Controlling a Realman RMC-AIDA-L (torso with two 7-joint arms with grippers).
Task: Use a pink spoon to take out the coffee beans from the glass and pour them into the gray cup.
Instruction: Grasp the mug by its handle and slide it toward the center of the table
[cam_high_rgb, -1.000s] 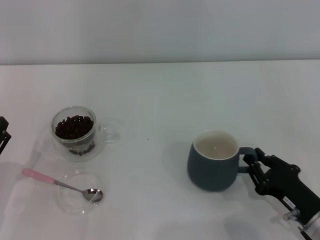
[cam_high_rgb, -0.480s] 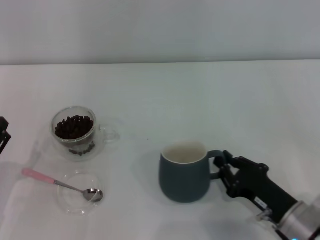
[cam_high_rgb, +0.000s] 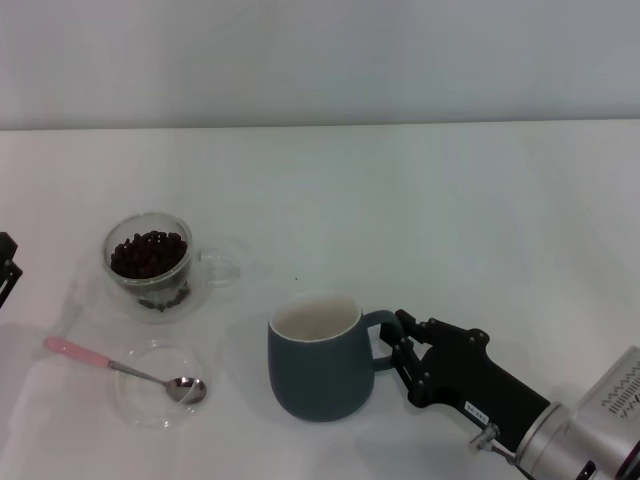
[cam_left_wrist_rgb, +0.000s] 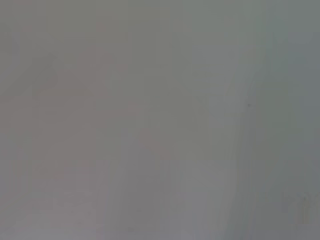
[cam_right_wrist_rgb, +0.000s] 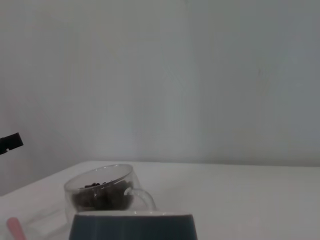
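The gray cup (cam_high_rgb: 315, 358) stands near the front middle of the table, cream inside, no beans visible in it. My right gripper (cam_high_rgb: 397, 343) is shut on its loop handle. The glass (cam_high_rgb: 149, 262) with the coffee beans (cam_high_rgb: 148, 252) stands at the left, its handle toward the cup. The pink spoon (cam_high_rgb: 120, 366) lies with its bowl in a flat clear saucer (cam_high_rgb: 155, 388) in front of the glass. In the right wrist view the cup's rim (cam_right_wrist_rgb: 131, 225), the glass (cam_right_wrist_rgb: 100, 194) and the spoon's handle tip (cam_right_wrist_rgb: 15, 229) show. My left gripper (cam_high_rgb: 6, 265) is at the left edge.
A white table (cam_high_rgb: 420, 210) spreads out under everything, with a plain pale wall (cam_high_rgb: 320, 60) behind its far edge. The left wrist view shows only a blank grey surface.
My right gripper has slid the gray cup leftward and a little forward across the table, closer to the glass and saucer. The glass, spoon and left arm have not moved.
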